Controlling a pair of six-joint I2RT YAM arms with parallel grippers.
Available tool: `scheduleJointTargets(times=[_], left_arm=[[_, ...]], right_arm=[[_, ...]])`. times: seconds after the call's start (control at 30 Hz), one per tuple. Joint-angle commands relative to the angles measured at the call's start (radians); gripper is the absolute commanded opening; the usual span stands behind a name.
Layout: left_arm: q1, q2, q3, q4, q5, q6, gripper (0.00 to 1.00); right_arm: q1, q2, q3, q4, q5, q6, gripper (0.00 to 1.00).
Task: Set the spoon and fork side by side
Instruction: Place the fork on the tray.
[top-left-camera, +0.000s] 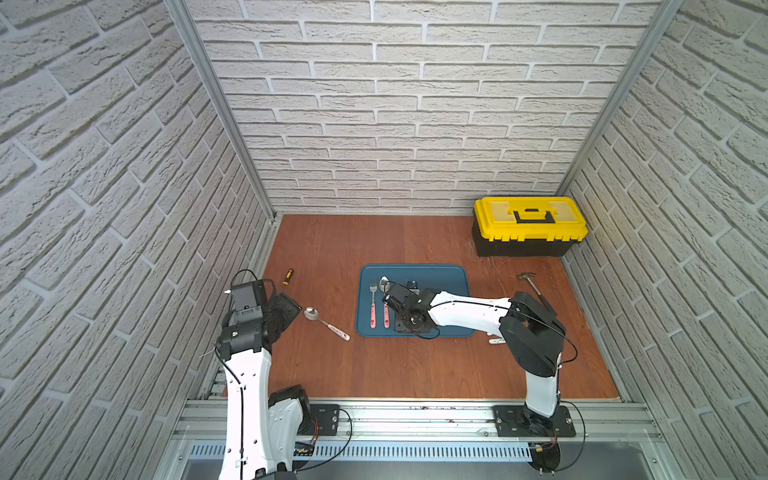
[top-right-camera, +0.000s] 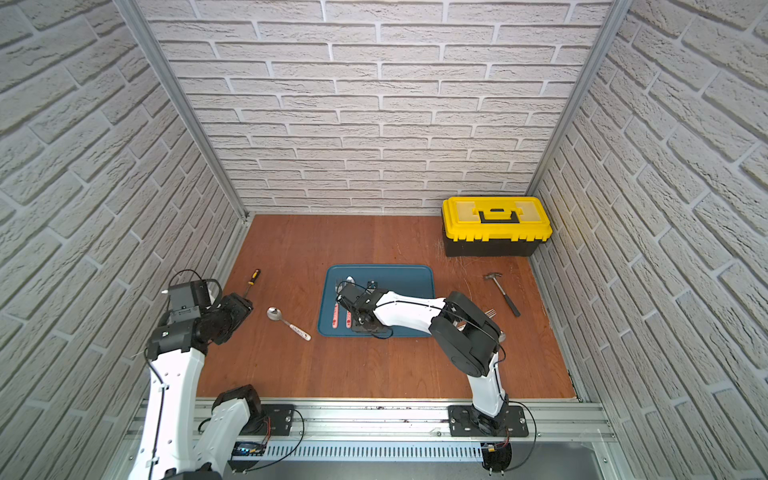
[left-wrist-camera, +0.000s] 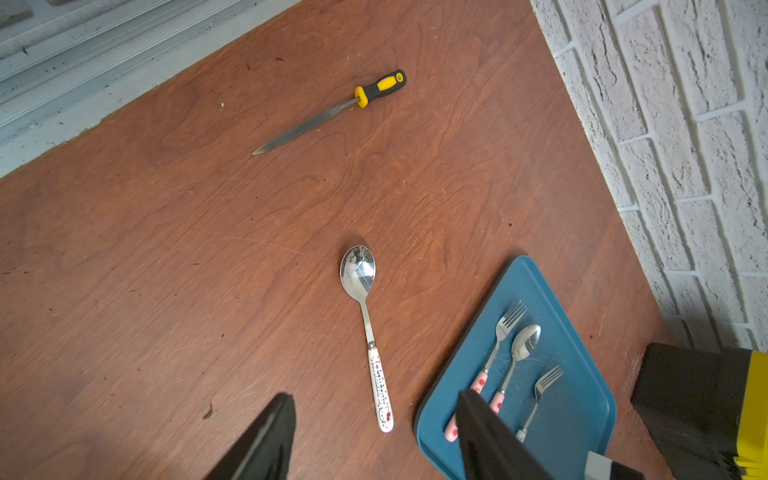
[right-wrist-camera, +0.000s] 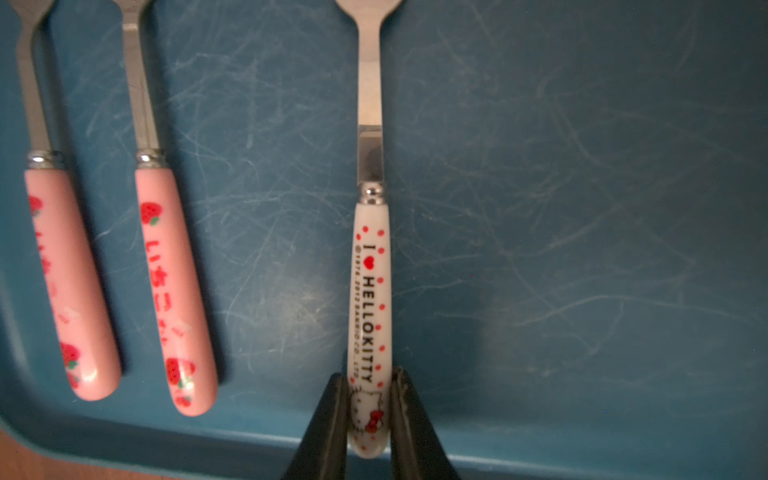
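A blue tray (top-left-camera: 440, 276) (right-wrist-camera: 582, 208) lies mid-table. At its left side lie a pink-handled fork (top-left-camera: 373, 316) (right-wrist-camera: 66, 282) and a pink-handled spoon (top-left-camera: 387, 319) (right-wrist-camera: 170, 291), parallel and close together. To their right a white-handled fork (right-wrist-camera: 370, 266) (left-wrist-camera: 548, 380) lies on the tray. My right gripper (right-wrist-camera: 370, 382) (top-left-camera: 404, 328) is shut on the end of its handle, near the tray's front rim. A white-handled spoon (top-left-camera: 326, 324) (left-wrist-camera: 365, 316) lies on the wood left of the tray. My left gripper (left-wrist-camera: 376, 397) (top-left-camera: 291, 305) hangs open above the table near that spoon, holding nothing.
A yellow-and-black toolbox (top-left-camera: 530, 224) stands at the back right. A hammer (top-left-camera: 536, 289) lies right of the tray, and a file with a yellow-black handle (top-left-camera: 286, 277) (left-wrist-camera: 332, 120) lies at the far left. Another white-handled piece (top-left-camera: 496, 341) peeks out under the right arm.
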Motion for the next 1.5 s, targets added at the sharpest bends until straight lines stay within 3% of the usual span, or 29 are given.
scheduleJointTargets(times=[0.0,0.93,1.47], left_arm=[[-0.008,-0.004,-0.010,0.031,0.008,0.012,0.66],[-0.009,-0.007,-0.025,0.042,0.013,0.020,0.67],[-0.009,-0.012,-0.026,0.037,0.018,0.029,0.68]], right_arm=[[-0.002,0.007,0.011,-0.004,0.012,-0.008,0.24],[-0.006,0.027,0.037,0.009,0.035,-0.034,0.24],[0.007,-0.014,0.036,-0.002,0.057,-0.045,0.38]])
